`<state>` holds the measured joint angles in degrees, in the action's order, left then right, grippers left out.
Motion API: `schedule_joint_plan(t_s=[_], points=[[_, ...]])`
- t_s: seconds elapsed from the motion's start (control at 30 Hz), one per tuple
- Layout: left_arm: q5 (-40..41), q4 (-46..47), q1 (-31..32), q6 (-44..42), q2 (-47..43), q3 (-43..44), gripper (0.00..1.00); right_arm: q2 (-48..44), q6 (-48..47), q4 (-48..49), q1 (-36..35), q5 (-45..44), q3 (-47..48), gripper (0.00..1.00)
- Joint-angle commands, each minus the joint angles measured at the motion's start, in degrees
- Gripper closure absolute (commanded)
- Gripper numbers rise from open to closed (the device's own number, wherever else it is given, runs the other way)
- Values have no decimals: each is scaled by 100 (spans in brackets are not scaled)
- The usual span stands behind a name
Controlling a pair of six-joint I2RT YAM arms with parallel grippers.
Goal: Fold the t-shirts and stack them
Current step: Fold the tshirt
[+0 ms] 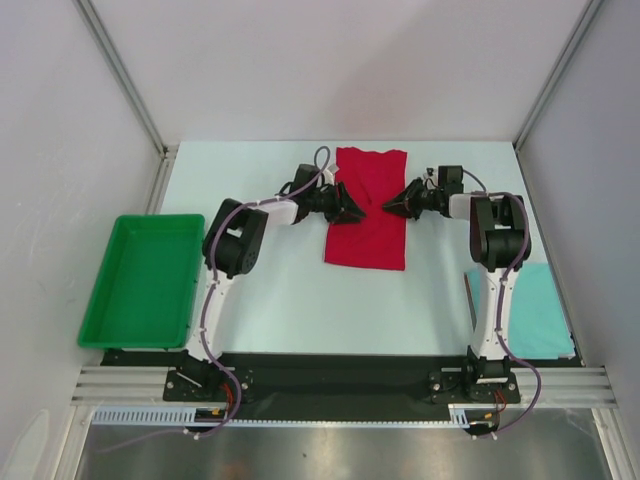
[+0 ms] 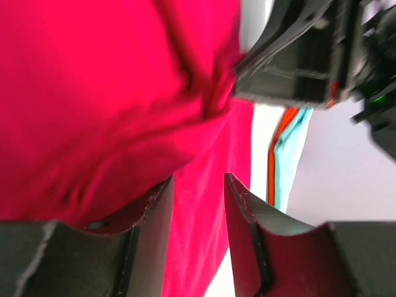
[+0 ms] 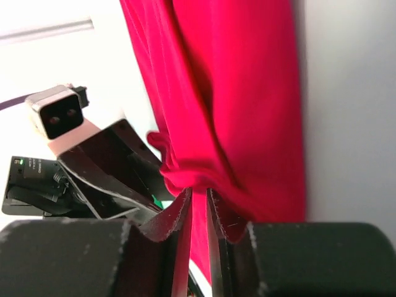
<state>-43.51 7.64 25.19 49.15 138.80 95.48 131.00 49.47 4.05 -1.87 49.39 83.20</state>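
Red t-shirt (image 1: 366,240) runs lengthwise away from the arms, both meeting it mid-strip: right gripper (image 3: 199,193) pinches a pucker, left gripper (image 2: 198,180) has its jaws parted over the cloth.

We see the top view brightly and evenly lit from overhead, with only faint, soft shadows beside the arms on the pale worktop (image 1: 290,300) and a dull sheen on the metal strip (image 1: 330,450) at the near edge. In the left wrist view the red t-shirt (image 2: 93,93) is smeared, oversaturated and out of focus, while the left tool (image 2: 199,179) looks sharper. In the right wrist view the upper left is blown out white, and the right tool (image 3: 199,192) is dark.
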Motion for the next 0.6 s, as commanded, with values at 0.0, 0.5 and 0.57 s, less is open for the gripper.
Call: schedule_joint_plan(t_s=[0.0, 0.5, 0.57], points=[[167, 607, -172, 297, 331, 585, 56, 337, 502, 702, 107, 36, 398, 80], [526, -1158, -489, -747, -44, 1844, 52, 67, 28, -914, 855, -26, 1656, 80], [562, -1098, -480, -862, -773, 1136, 51, -327, -262, -1388, 864, -104, 1595, 77]])
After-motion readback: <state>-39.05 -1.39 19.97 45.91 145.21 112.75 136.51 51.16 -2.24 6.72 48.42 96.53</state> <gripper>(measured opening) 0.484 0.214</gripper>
